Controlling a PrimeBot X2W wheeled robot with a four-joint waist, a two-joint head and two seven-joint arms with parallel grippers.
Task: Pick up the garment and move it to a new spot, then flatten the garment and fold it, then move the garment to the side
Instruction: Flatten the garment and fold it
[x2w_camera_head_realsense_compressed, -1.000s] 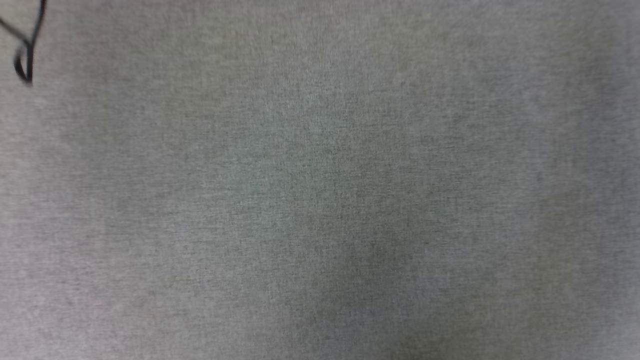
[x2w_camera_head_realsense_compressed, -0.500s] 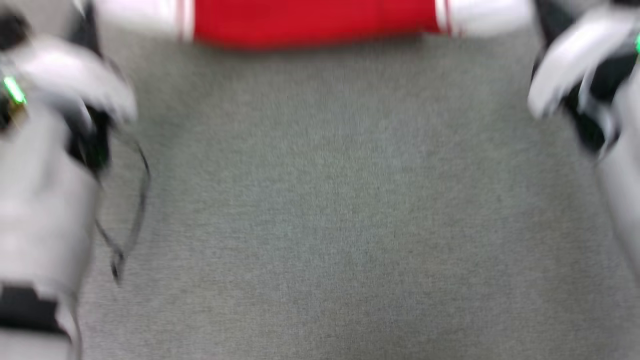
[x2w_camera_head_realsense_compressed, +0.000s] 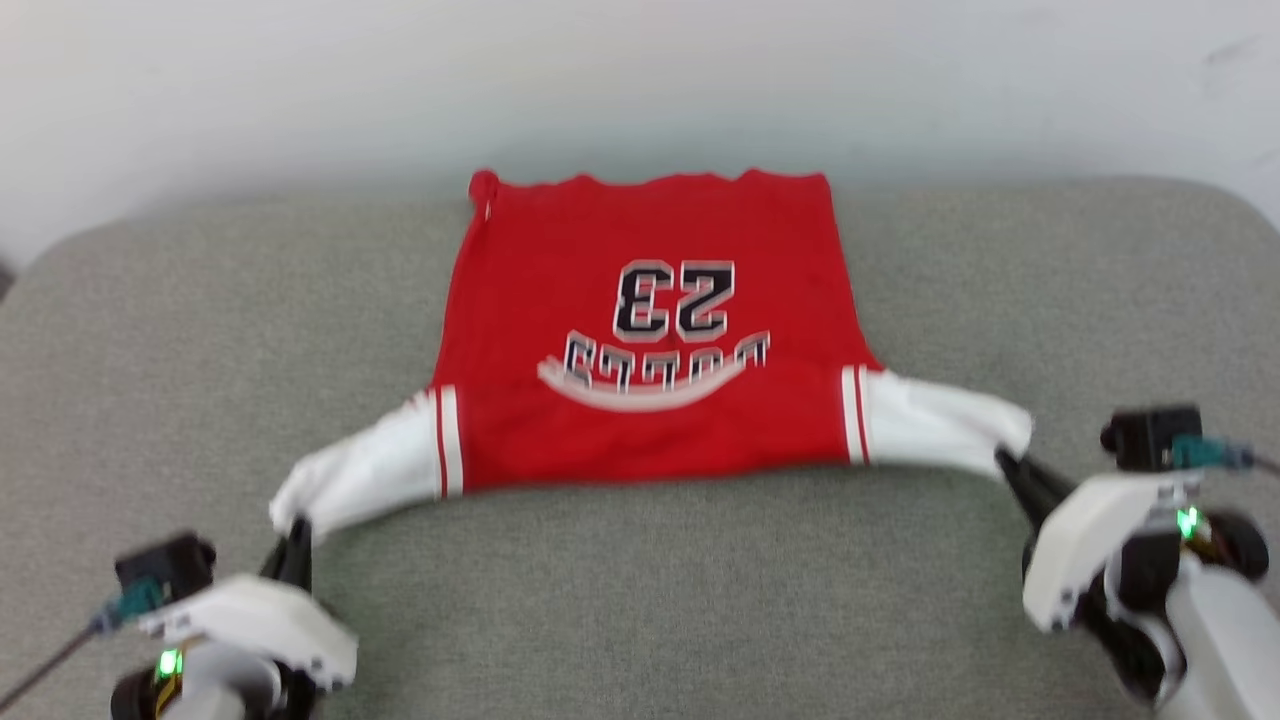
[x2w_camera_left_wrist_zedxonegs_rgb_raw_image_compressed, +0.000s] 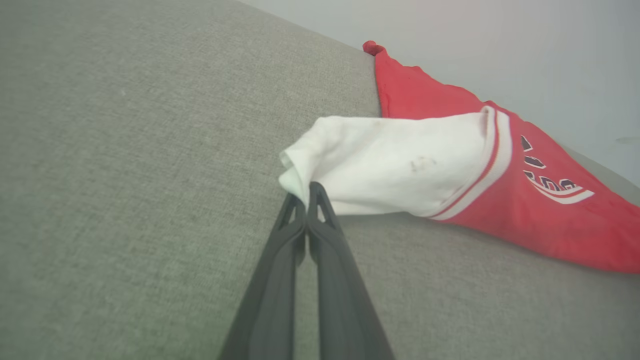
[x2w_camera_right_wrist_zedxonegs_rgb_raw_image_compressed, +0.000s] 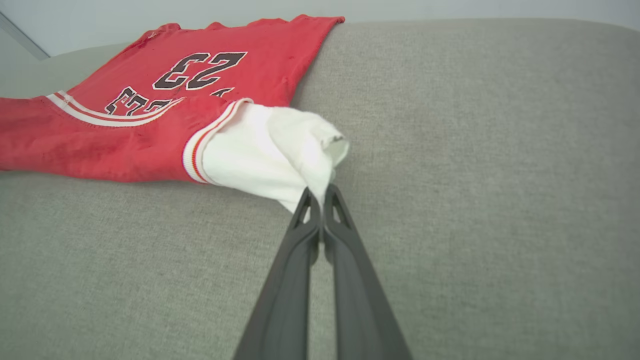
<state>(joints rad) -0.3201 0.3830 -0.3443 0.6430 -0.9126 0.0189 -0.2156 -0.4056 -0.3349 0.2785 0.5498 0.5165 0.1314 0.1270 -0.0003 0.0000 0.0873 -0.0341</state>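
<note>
Red garment (x2w_camera_head_realsense_compressed: 650, 440) lies spread on the grey cloth-covered worktop (x2w_camera_head_realsense_compressed: 640, 600) in the head view, its hem at the far edge by the pale wall (x2w_camera_head_realsense_compressed: 640, 80) and its shoulder edge nearest the robot. The black, white-edged number "23" sits upside down on the upper face. Under it runs an arched word over a white curved stripe, too blurred to read. The left hand (x2w_camera_head_realsense_compressed: 297, 530) has its dark fingers pressed together on the tip of one white sleeve (x2w_camera_head_realsense_compressed: 360, 470). The right hand (x2w_camera_head_realsense_compressed: 1003, 458) is pinched the same way on the tip of the other sleeve (x2w_camera_head_realsense_compressed: 940, 425). Red and white stripes mark both sleeve seams.

In the left wrist view, the left hand (x2w_camera_left_wrist_zedxonegs_rgb_raw_image_compressed: 305, 192) nips the bunched cuff of the white sleeve (x2w_camera_left_wrist_zedxonegs_rgb_raw_image_compressed: 400, 160) between closed fingertips. The red body (x2w_camera_left_wrist_zedxonegs_rgb_raw_image_compressed: 550, 220) stretches away over the worktop (x2w_camera_left_wrist_zedxonegs_rgb_raw_image_compressed: 125, 175), with only a few letter ends and the white stripe showing.

In the right wrist view, the right hand (x2w_camera_right_wrist_zedxonegs_rgb_raw_image_compressed: 317, 192) clamps the folded end of its white sleeve (x2w_camera_right_wrist_zedxonegs_rgb_raw_image_compressed: 260, 155). On the red cloth (x2w_camera_right_wrist_zedxonegs_rgb_raw_image_compressed: 100, 150) the "23" reads clearly, upside down. The word beside it is partly tucked under a fold and cannot be read whole.
</note>
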